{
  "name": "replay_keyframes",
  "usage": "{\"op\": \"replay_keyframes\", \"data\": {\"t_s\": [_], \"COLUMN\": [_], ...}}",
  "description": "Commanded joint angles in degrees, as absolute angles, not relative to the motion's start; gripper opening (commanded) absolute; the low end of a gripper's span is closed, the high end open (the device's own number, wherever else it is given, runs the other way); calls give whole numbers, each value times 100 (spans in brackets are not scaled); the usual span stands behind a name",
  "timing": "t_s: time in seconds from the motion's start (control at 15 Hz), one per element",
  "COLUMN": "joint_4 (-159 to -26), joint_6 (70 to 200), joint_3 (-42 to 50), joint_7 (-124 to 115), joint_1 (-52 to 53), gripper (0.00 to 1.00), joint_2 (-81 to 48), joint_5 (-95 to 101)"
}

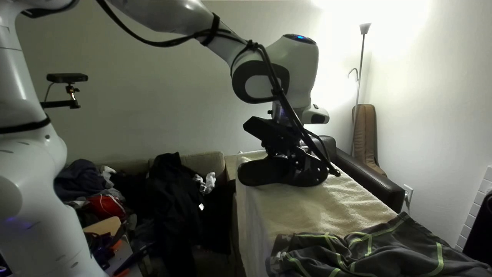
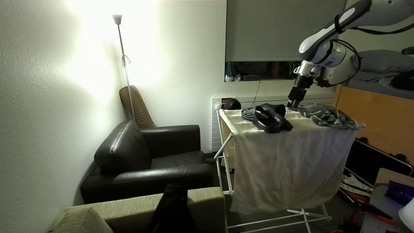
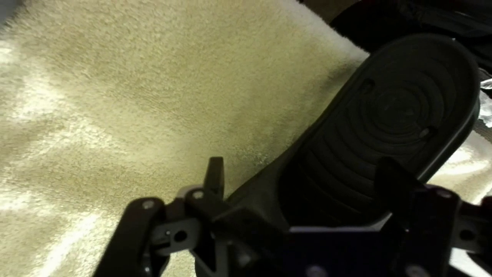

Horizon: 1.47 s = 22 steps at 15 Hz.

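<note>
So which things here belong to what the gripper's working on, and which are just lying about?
Likely part of the work:
gripper, jaws open
black slides close to it
cream cloth they lie on

Probably just lying about:
gray garment with green lines, on the same cloth
heaped clothes on the sofa
brown case behind the leather armchair

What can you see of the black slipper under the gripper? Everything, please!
The slipper is black and looks like rubber or foam. Curved ridges mark its footbed, with two small holes near the sides, and a wide strap crosses it. It lies footbed up on the fuzzy towel, its rounded end apparently past the towel's edge. The open gripper hides the other end; I can't tell whether they touch.
</note>
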State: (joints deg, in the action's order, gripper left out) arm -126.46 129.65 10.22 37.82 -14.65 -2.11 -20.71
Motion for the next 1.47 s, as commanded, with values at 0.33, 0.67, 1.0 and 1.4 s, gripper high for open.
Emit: {"op": "replay_keyframes", "data": {"t_s": [0.33,0.67,1.0,1.4], "joint_4": [-12977,-12950,-13020,-13008], "joint_6": [12980,12899,13233,13707], "joint_3": [1065,1038,1003,970], "joint_7": [3627,3749,4084,4671], "joint_1": [-1344,-1245,-1123,-999], "gripper": [100,100,100,100], "joint_2": [149,160,234,152], "joint_5": [-1074,-323,-63,-121]}}
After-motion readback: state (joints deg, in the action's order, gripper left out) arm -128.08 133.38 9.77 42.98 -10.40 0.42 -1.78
